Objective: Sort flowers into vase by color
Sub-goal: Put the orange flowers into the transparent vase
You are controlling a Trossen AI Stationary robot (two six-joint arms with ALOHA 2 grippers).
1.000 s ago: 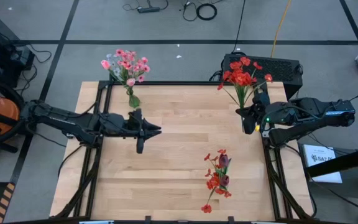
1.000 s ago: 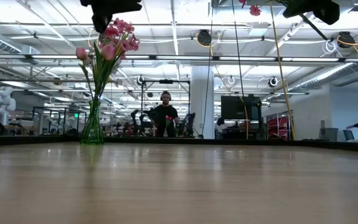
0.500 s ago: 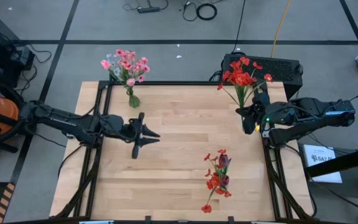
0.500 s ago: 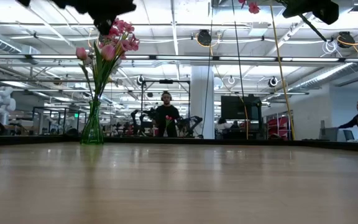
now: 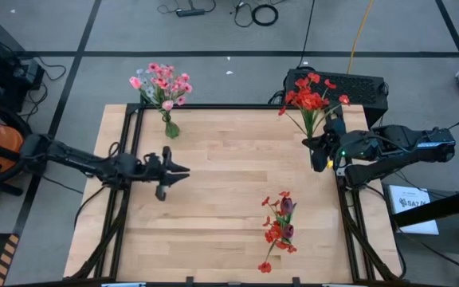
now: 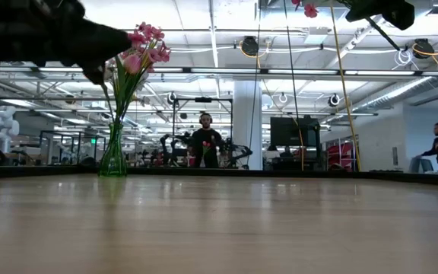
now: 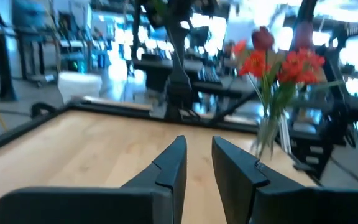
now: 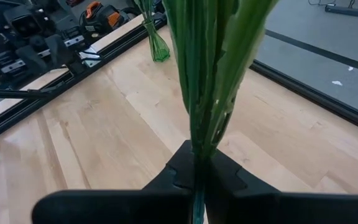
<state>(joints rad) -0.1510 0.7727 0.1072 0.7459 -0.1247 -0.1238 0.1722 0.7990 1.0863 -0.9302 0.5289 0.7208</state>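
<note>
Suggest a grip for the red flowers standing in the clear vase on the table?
Judging by pose: the red flowers stand upright in a clear glass vase. Come in from the side with the empty left gripper and pinch the thin stems crosswise just above the vase rim, clear of blooms.

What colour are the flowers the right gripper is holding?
Red, on green stems; the red flowers in the right gripper show best in the high view.
</note>
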